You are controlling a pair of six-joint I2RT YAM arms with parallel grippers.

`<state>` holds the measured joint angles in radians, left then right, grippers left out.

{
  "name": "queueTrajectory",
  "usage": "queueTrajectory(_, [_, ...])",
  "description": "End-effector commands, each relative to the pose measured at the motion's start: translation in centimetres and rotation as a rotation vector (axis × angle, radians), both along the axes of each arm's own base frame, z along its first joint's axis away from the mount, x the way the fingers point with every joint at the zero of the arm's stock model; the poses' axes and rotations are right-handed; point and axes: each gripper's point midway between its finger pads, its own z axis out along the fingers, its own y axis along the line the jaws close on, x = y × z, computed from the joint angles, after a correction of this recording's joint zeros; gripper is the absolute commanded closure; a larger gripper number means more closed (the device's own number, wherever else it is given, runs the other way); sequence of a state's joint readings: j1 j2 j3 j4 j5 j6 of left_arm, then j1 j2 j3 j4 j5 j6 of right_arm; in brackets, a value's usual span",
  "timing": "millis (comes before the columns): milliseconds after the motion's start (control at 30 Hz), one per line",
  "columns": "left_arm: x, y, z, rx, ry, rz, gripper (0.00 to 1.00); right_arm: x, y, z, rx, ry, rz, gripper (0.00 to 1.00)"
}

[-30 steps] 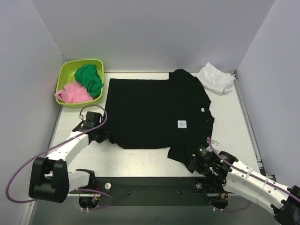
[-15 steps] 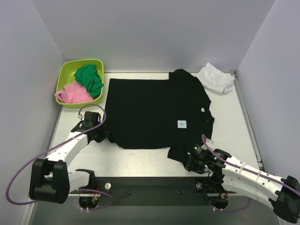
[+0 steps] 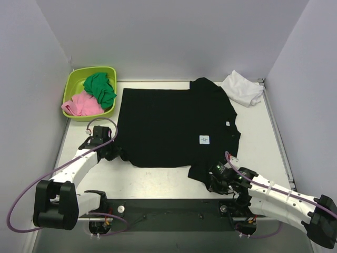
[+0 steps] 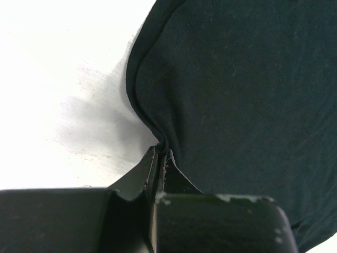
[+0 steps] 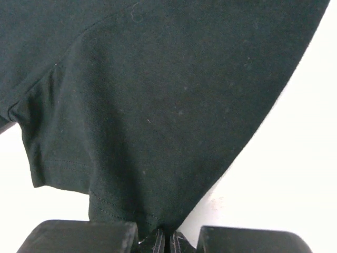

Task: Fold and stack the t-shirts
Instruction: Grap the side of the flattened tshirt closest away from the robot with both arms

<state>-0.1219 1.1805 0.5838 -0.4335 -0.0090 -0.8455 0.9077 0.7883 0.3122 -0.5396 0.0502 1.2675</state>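
The large black t-shirt (image 3: 174, 124) lies spread flat on the table, its small white label (image 3: 205, 139) facing up. My left gripper (image 3: 111, 153) is shut on the shirt's near-left corner; in the left wrist view the black cloth (image 4: 237, 95) puckers into the closed fingers (image 4: 150, 168). At the near-right sleeve hem my right gripper (image 3: 215, 182) is shut on the cloth; the right wrist view shows the stitched hem (image 5: 121, 205) pinched between the fingertips (image 5: 158, 240). A white t-shirt (image 3: 242, 88) sits crumpled at the far right corner.
A lime-green tub (image 3: 73, 84) at the far left holds a green cloth (image 3: 100, 88) and a pink cloth (image 3: 81, 105). Bare white table (image 3: 258, 142) lies to the right of the black shirt, and walls close in on three sides.
My right gripper moved left to the sleeve hem and closed on it. The left gripper kept its hold and shifted only slightly.
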Motion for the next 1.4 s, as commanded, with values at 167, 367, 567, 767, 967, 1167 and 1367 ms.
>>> queueTrajectory(167, [0.7, 0.3, 4.4, 0.002, -0.118, -0.024, 1.0, 2.6, -3.0, 6.4, -0.16, -0.194, 0.054, 1.0])
queueTrajectory(367, [-0.2, 0.6, 6.6, 0.001, -0.16, -0.018, 1.0, 4.1, -4.7, 11.4, -0.203, -0.328, 0.045, 1.0])
queueTrajectory(567, [-1.1, 1.0, 8.8, 0.002, -0.204, -0.012, 1.0, 4.9, -5.9, 15.2, -0.198, -0.434, 0.014, 1.0])
queueTrajectory(767, [-2.1, 1.4, 10.4, 0.006, -0.237, -0.004, 1.0, 4.6, -7.4, 17.4, -0.179, -0.488, -0.019, 1.0])
queueTrajectory(967, [-3.1, 1.6, 11.3, 0.009, -0.255, -0.006, 1.0, 3.7, -9.0, 18.6, -0.157, -0.511, -0.047, 1.0])
queueTrajectory(1167, [-3.1, 1.2, 11.2, -0.007, -0.255, -0.021, 1.0, 3.7, -9.3, 19.2, -0.158, -0.524, -0.048, 1.0])
queueTrajectory(1367, [-1.7, 1.1, 10.7, -0.008, -0.243, -0.02, 1.0, 5.1, -8.9, 21.2, -0.18, -0.586, -0.043, 1.0])
